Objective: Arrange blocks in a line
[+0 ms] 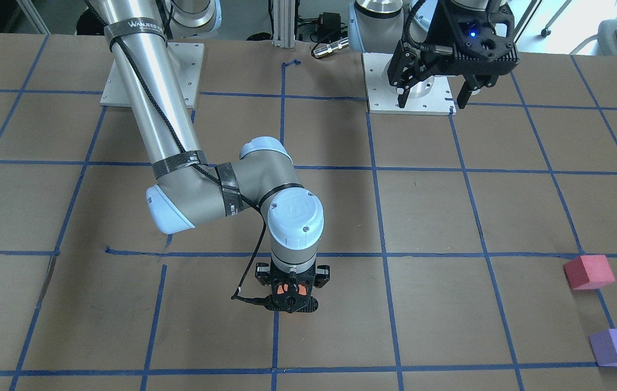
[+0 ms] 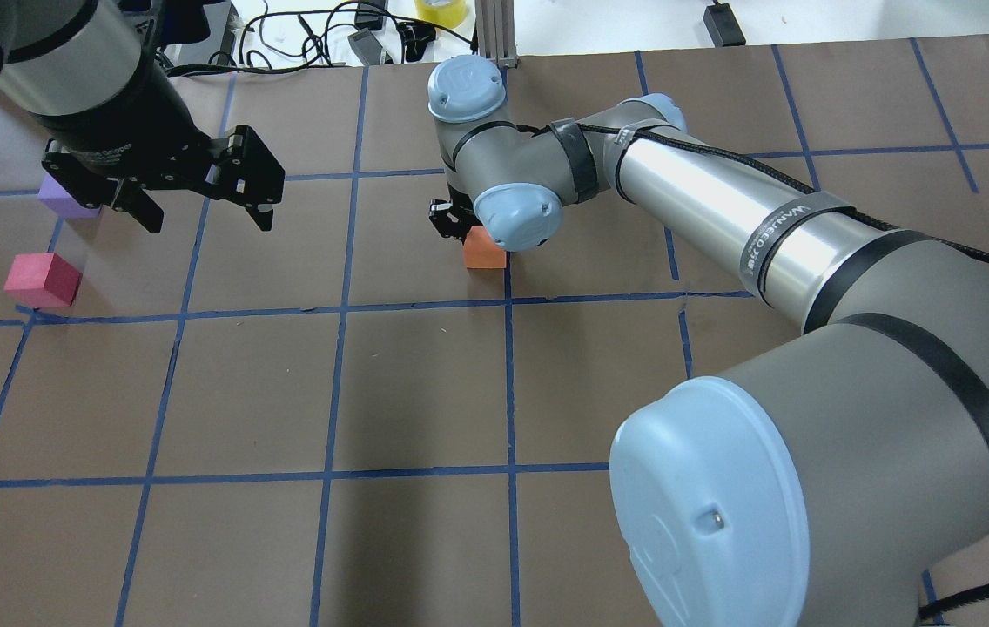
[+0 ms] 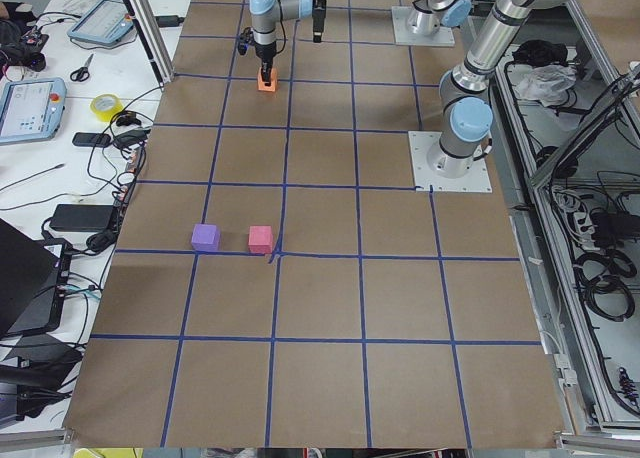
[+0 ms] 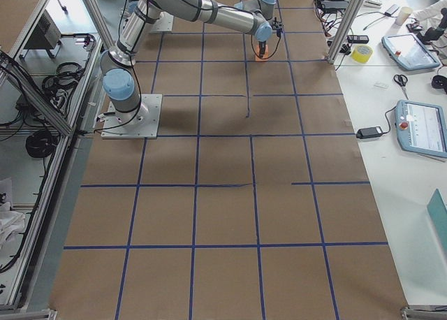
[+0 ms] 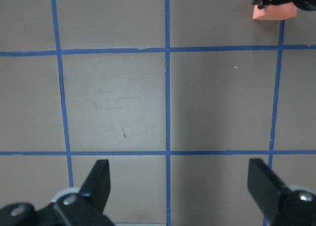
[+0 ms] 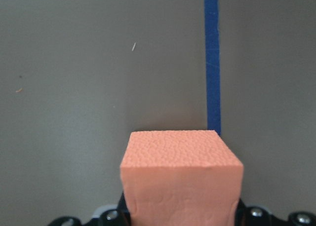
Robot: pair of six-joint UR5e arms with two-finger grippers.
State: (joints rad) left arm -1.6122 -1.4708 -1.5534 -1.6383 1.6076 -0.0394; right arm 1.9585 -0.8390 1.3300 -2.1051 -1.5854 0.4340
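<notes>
In the overhead view's upper left, the purple block [image 2: 59, 198] sits partly behind the left gripper [image 2: 207, 218]. The reddish-pink block [image 2: 43, 280] lies just below it near the left edge. The left gripper hangs above the table [image 2: 425, 392] with its fingers spread wide and nothing between them.

At centre frame, well apart from that pair, the orange block [image 2: 486, 251] is being released by the right gripper [image 2: 460, 225]. It rests on the table.

The idle left gripper is raised high, clear of the direct path between the orange block and the other two. The foam may spring or skew on release and leave the line crooked. A low approach could nudge the reddish-pink block.
</notes>
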